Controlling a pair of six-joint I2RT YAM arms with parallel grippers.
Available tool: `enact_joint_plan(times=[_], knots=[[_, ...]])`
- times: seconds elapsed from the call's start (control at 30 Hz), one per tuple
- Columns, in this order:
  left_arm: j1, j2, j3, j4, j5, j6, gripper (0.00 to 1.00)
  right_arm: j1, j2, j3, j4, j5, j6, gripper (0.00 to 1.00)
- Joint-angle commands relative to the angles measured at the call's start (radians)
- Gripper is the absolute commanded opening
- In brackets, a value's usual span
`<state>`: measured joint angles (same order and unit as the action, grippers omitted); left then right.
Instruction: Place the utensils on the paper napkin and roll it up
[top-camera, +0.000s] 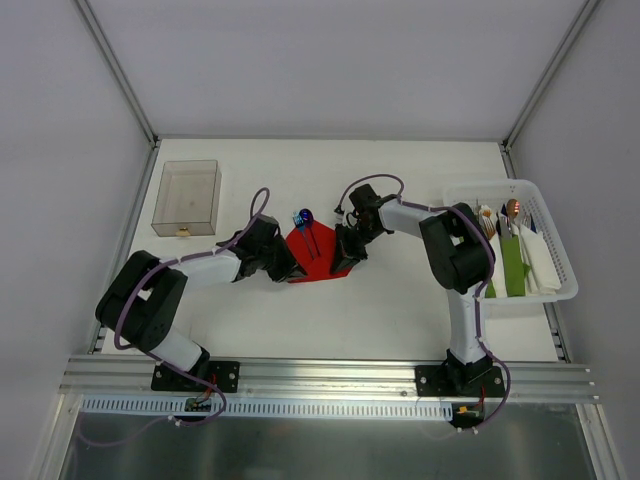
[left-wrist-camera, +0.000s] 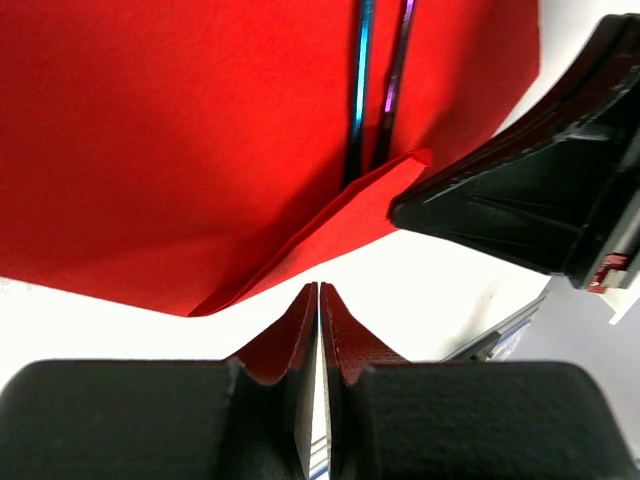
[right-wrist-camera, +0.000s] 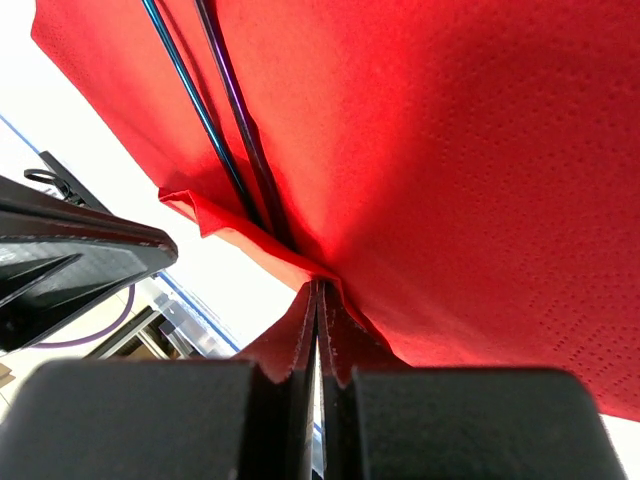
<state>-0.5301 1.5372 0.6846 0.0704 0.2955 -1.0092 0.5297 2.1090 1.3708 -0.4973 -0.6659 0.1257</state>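
The red paper napkin (top-camera: 312, 262) lies mid-table between both grippers. Two slim utensils (top-camera: 305, 222) with iridescent blue heads lie on it, heads past its far edge. Their thin handles run side by side in the left wrist view (left-wrist-camera: 362, 90) and the right wrist view (right-wrist-camera: 195, 100). A near flap of the napkin (left-wrist-camera: 330, 225) is folded up over the handle ends. My right gripper (right-wrist-camera: 318, 287) is shut, pinching that folded edge (right-wrist-camera: 260, 245). My left gripper (left-wrist-camera: 319, 290) is shut and empty, just short of the napkin's near edge.
A white basket (top-camera: 560, 250) at the right holds green napkin bundles (top-camera: 512, 265), white napkins (top-camera: 540, 262) and copper-headed utensils (top-camera: 513, 208). A clear plastic box (top-camera: 187, 197) stands at the back left. The right gripper's body (left-wrist-camera: 530, 190) shows close in the left wrist view.
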Motion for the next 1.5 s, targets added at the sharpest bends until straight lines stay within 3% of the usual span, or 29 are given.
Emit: enact_joint_plan(times=[0.0,0.47,0.83,1.0,1.2,1.47], knots=[[-0.005,0.014,0.036,0.000,0.013,0.020,0.03,-0.007,0.032,0.020,-0.029,0.069,-0.024,0.00],[0.004,0.014,-0.037,-0.050,-0.035,-0.003,0.00,-0.016,0.043,0.020,-0.033,0.066,-0.020,0.00],[0.056,-0.146,-0.144,-0.118,-0.104,-0.006,0.01,-0.020,0.049,0.024,-0.037,0.071,-0.020,0.00],[0.065,-0.195,-0.126,-0.118,-0.095,0.046,0.03,-0.022,0.049,0.025,-0.041,0.063,-0.026,0.00],[0.065,-0.177,0.031,-0.171,-0.127,0.125,0.09,-0.022,0.042,0.019,-0.041,0.065,-0.031,0.00],[0.064,0.141,0.443,-0.348,-0.228,0.146,0.10,-0.020,0.034,0.019,-0.041,0.063,-0.035,0.00]])
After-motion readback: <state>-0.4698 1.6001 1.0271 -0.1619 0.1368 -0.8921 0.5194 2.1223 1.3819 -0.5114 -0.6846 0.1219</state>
